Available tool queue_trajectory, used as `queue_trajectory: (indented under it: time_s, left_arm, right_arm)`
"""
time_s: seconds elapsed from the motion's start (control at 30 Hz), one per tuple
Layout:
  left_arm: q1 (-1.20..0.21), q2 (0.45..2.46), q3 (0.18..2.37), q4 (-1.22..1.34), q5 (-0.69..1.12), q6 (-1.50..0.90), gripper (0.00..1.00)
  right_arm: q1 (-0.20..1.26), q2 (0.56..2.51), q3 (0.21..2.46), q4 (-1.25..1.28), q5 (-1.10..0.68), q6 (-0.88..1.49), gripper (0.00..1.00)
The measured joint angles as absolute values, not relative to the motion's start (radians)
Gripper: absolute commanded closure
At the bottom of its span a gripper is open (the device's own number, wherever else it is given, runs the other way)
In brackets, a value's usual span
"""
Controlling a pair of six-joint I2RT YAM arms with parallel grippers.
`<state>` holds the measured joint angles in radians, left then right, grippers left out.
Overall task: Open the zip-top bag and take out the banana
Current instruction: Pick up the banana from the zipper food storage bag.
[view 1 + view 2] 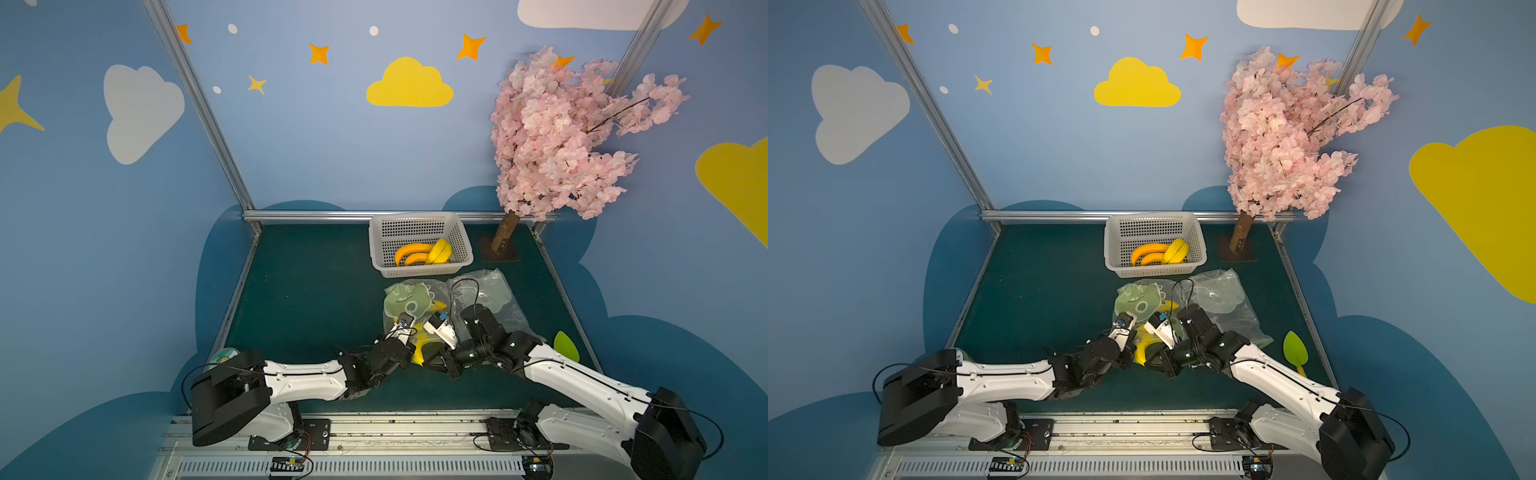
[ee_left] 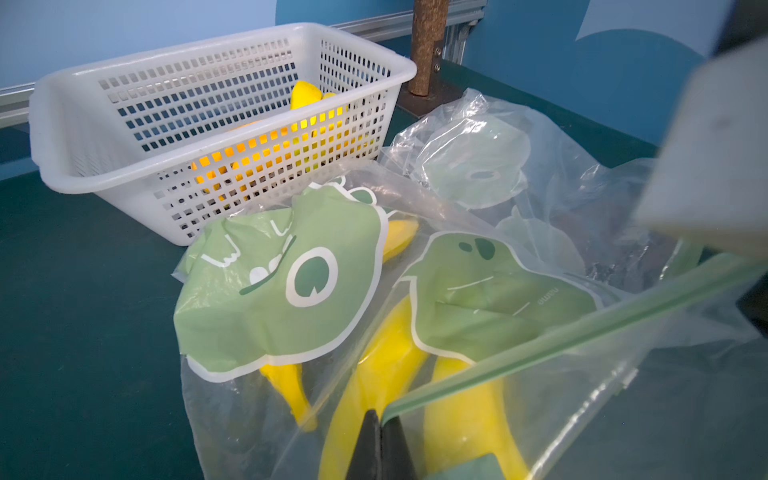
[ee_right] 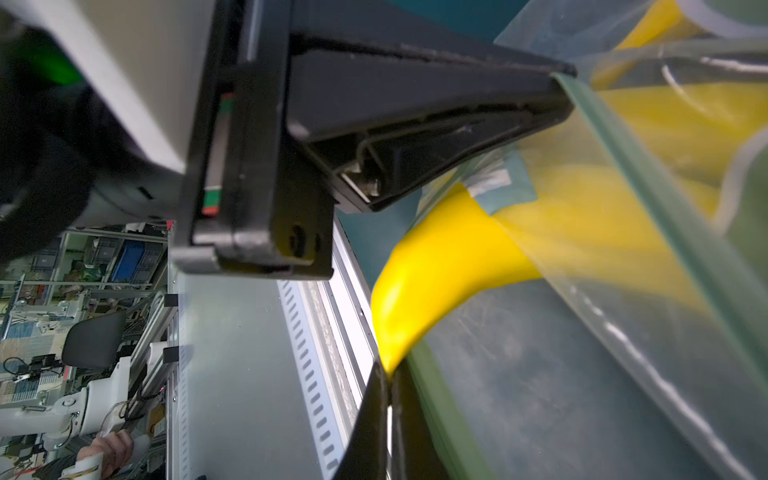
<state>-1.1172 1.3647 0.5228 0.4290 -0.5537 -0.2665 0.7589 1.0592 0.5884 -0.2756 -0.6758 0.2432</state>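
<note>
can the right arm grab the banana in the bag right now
It already has it: the right arm has its jaws shut on the banana's tip. The banana pokes out of the mouth; keeping hold and pulling should bring it out.

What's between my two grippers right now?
The banana: its yellow end pokes out of the mouth of the zip-top bag, between the left gripper and right gripper, the left shut on a zip edge, the right on the banana's tip. Clearest in the right wrist view.
</note>
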Motion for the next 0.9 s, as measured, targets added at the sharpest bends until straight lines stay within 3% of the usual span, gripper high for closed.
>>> queue_trajectory:
  time_s: [0.23,0.6,0.9]
  left_arm:
    - [-1.090,1.341,0.513,0.433,-0.492,-0.250,0.97]
    - [-1.055,1.410,0.541,0.373,-0.490,-0.262,0.97]
    - [-1.007,1.406,0.546,0.366,-0.411,-0.295,0.97]
  right_arm:
    - [0.757,1.034,0.541,-0.155,-0.699,0.299,1.00]
    - [0.800,1.199,0.678,-0.207,-0.654,0.315,1.00]
    - [0.832,1.212,0.699,-0.216,-0.599,0.329,1.00]
